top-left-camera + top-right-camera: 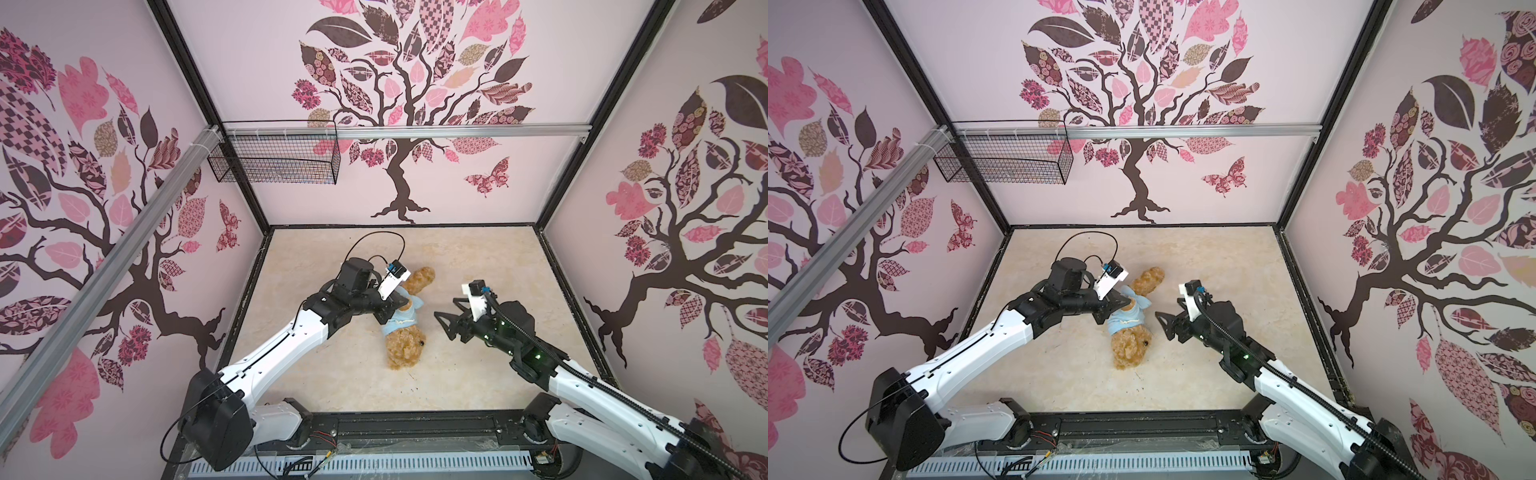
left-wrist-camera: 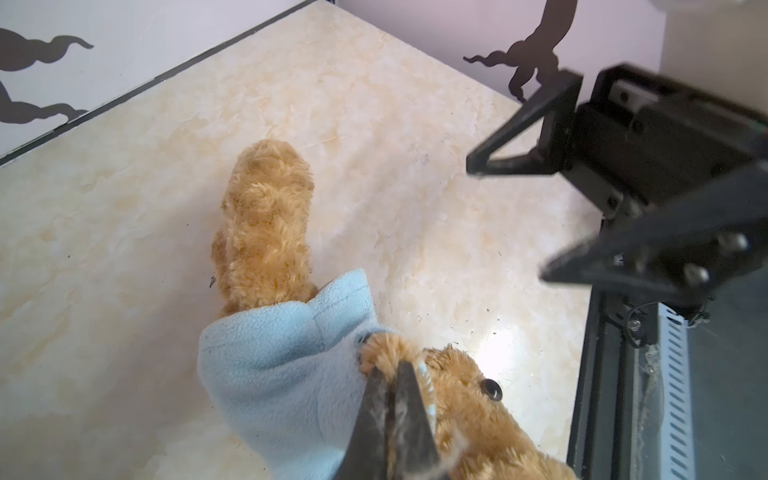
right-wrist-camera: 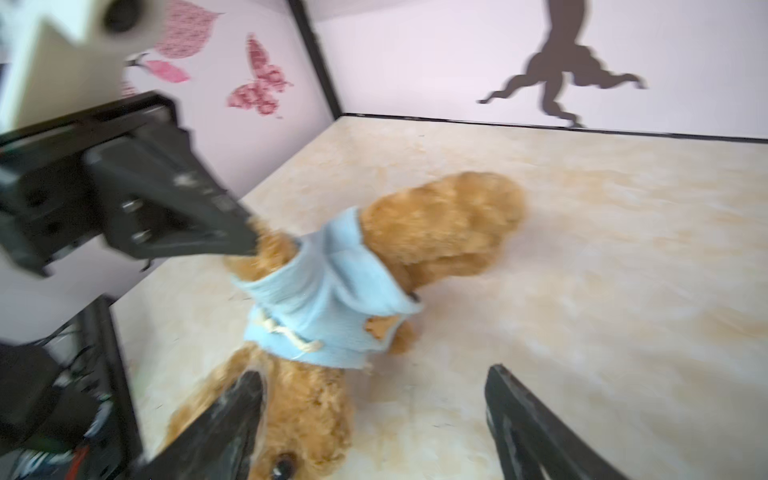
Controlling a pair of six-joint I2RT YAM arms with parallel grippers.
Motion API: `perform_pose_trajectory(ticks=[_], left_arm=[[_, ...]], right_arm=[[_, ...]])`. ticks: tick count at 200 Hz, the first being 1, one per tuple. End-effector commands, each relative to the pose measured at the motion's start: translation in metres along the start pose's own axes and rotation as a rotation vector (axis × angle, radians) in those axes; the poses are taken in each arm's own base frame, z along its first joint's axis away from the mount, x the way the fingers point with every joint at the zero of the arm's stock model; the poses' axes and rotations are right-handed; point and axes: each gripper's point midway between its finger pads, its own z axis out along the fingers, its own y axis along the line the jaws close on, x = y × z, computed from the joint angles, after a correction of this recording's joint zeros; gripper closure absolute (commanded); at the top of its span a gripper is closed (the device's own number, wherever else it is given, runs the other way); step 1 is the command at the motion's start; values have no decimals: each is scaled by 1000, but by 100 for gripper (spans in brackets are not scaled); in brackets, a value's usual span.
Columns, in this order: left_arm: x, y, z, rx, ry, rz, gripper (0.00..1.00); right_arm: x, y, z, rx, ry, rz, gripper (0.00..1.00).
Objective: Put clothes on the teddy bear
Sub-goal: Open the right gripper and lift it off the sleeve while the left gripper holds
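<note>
- The left end effector (image 2: 390, 374) reaches the teddy bear (image 1: 405, 347) from the bear's left in both top views. It is clamped shut on a furry paw (image 2: 384, 347) that pokes out of a sleeve of the light-blue shirt (image 2: 274, 353); I would treat this pinch as the anchor, holding it firm and pulling only gently along the arm, so the sleeve seats instead of the whole toy sliding.
- The teddy bear lies on the table (image 1: 332, 386) between the two end effectors, its head toward the near edge and its legs toward the far wall; the shirt wraps its torso (a cream drawstring shows at the collar in the right wrist view). A bit of fur shows under the shirt's edge on the side away from the held paw; whether that arm is through its sleeve cannot be told, so it is worth checking before tugging.
- The right end effector (image 3: 370, 378) hangs just to the bear's right, apart from it in both top views, its jaws spread wide and holding nothing; the step in hand looks like its approach to the free side of the shirt. It should come in low, pinch cloth only and no fur, then draw the hem away from the bear's head toward its legs while the left end effector counter-holds; the plush looks light and would likely skid on the smooth table if both pull the same way.
</note>
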Motion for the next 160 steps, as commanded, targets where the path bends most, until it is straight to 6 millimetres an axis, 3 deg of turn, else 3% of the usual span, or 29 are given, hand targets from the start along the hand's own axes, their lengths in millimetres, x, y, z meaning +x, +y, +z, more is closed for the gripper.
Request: perform_pose_trajectory(ticks=[1,34,63,76,98,127,142,160], left_arm=[[8,-10,11,21,21,-6,100],[-2,-27,10,77,-55,-35,100],[5,-58,48,140,-17,-67,100],[16,-73,70,168,20,-90,92],[21,-105,88,259,66,-112,65],[-2,-121,62,318,-26,-147,38],[-11,-121,40,304,-74,-152,31],[-9,-102,21,202,-126,-203,25]], right_arm=[[9,-36,-9,72,45,139,16],[12,-33,-10,4,47,170,21],[8,-55,-12,143,37,182,22],[3,-70,-17,238,27,184,22],[-10,-85,-29,344,-22,197,21],[-17,-74,-28,285,-39,196,23],[-17,-52,-19,144,-21,175,29],[-14,-21,-5,-40,15,183,37]])
